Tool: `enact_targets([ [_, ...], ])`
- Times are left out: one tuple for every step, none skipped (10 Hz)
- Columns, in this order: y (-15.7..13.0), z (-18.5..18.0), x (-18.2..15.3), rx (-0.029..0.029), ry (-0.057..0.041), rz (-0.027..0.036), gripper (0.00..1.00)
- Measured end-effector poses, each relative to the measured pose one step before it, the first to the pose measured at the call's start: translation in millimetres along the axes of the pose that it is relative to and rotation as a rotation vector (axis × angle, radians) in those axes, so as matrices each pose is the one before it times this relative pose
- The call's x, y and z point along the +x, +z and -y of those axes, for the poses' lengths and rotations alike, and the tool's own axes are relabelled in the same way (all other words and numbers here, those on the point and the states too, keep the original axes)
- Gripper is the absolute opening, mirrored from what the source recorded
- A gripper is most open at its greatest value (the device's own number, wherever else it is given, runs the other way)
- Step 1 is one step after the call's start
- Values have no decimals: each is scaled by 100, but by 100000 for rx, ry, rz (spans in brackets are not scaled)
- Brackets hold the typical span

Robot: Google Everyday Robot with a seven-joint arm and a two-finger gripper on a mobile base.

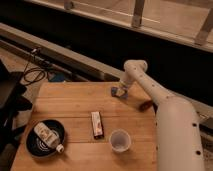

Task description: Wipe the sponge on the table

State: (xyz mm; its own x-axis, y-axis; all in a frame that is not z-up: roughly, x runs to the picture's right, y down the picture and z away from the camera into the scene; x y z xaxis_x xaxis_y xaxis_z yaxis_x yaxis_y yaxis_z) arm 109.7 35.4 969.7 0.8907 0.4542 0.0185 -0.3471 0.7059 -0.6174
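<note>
One gripper (120, 93), fingers (122, 90) closed on sponge (115, 91), at table (75, 102) far edge

Grey jaws at blue sponge (115, 92) on light-brown grained table (75, 100).

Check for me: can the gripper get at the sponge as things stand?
Probably yes: the gripper hangs right at the sponge near the far edge of the table, with nothing between them; the cup and bar lie well clear.
</note>
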Motion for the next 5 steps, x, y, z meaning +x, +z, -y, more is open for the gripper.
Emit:
enact_targets([
  [-113,-377,50,-538,-311,162,0],
  [41,-631,-540,-1211,-1014,403,0],
  [195,-492,-532,-1673,-1212,454,0],
  [222,-567,-336,-1964,-1070,386,0],
  [610,-928,-1023,-3431,-2229,796,0],
])
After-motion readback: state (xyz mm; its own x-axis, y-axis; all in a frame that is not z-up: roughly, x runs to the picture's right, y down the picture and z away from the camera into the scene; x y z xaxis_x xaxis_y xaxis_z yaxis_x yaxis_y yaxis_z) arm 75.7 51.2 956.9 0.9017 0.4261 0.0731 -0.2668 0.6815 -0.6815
